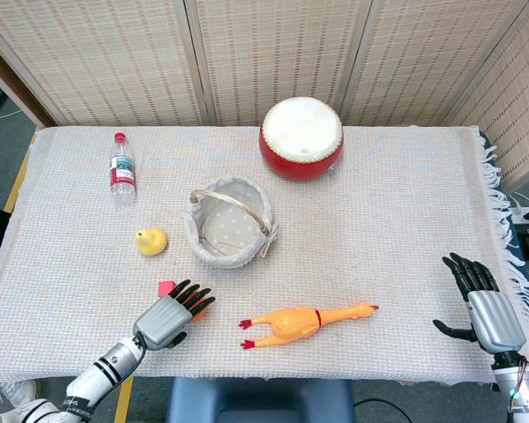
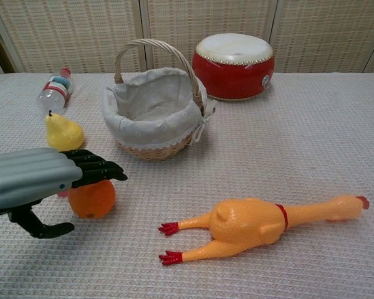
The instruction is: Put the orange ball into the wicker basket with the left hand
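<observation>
— While the orange ball (image 2: 91,198) sits on the cloth beside the pink cube (image 1: 166,287), near the wicker basket (image 2: 154,106), how should the grasp go?

— Lower the left hand (image 2: 31,177) squarely over it; its fingers hover spread above, holding nothing. Wrap low, I'd judge, or it rolls.

— Which way does it point?

— It's round; no long axis. The right hand (image 1: 485,310) rests apart, fingers loose.
</observation>
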`<control>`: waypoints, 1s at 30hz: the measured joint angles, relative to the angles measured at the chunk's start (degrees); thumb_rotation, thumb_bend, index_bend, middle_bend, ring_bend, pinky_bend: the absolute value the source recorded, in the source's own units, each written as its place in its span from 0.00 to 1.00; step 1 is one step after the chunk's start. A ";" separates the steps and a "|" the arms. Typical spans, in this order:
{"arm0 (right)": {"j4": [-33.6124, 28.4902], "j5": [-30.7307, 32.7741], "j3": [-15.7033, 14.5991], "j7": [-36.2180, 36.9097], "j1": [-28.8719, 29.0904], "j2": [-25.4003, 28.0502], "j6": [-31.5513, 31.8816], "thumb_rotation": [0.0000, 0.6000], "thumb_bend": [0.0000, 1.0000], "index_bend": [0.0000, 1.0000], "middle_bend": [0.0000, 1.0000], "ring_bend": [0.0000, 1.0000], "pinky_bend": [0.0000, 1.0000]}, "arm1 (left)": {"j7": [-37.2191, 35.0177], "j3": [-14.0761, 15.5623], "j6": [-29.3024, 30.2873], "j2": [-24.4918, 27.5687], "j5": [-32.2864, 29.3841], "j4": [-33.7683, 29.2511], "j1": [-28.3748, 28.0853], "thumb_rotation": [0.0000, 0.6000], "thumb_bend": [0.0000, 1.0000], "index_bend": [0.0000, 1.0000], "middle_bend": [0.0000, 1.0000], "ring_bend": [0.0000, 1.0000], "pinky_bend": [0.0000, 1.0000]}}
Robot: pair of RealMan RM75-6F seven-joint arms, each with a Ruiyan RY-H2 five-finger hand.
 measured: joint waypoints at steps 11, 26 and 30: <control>-0.08 0.23 0.13 -0.05 -0.03 -0.07 0.06 1.00 0.04 0.00 0.00 0.00 0.00 | 3.14 -0.05 -2.39 -1.28 -6.92 2.65 -3.05 1.00 0.36 0.00 0.00 0.00 0.10; -0.29 0.02 0.03 0.16 -0.25 0.07 0.38 1.00 0.04 0.00 0.00 0.00 0.00 | 5.70 1.46 7.87 -3.35 -6.80 3.22 -1.11 1.00 0.63 0.71 0.73 0.70 0.83; -0.30 -0.10 0.03 0.17 -0.34 0.08 0.59 1.00 0.04 0.00 0.00 0.00 0.00 | 5.09 1.22 10.84 -1.47 -5.58 0.31 -0.30 1.00 0.63 0.71 0.73 0.70 0.83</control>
